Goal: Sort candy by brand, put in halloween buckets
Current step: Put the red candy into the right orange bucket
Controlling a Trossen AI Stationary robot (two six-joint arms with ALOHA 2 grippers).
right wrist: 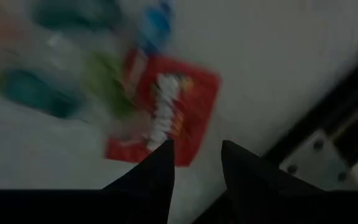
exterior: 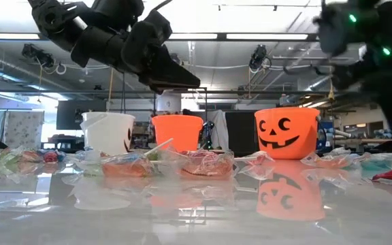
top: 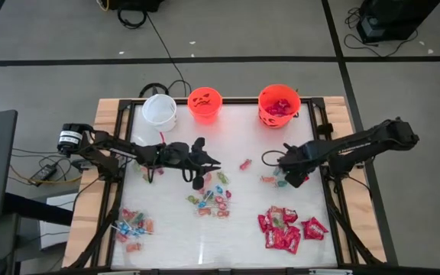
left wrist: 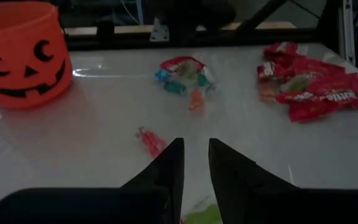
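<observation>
Three halloween buckets stand at the table's far edge: a white one (top: 160,108), a small orange one (top: 205,103) and a larger orange one (top: 279,105) with red candy inside. Candy lies in heaps: red packets (top: 285,228), mixed small pieces (top: 212,198), lollipops (top: 132,228), and a few pieces (top: 272,181) under my right gripper. My left gripper (top: 212,163) hovers open over the table's middle, pointing toward the right edge, nothing between its fingers (left wrist: 194,162). My right gripper (top: 287,174) points down, open (right wrist: 194,165), above a red packet (right wrist: 166,112) and blue and green pieces.
A single pink piece (top: 244,163) lies between the two grippers. Black frame rails (top: 327,153) run along the table's sides. Bare table surface lies at the near middle (top: 205,244) and in front of the buckets (top: 235,137).
</observation>
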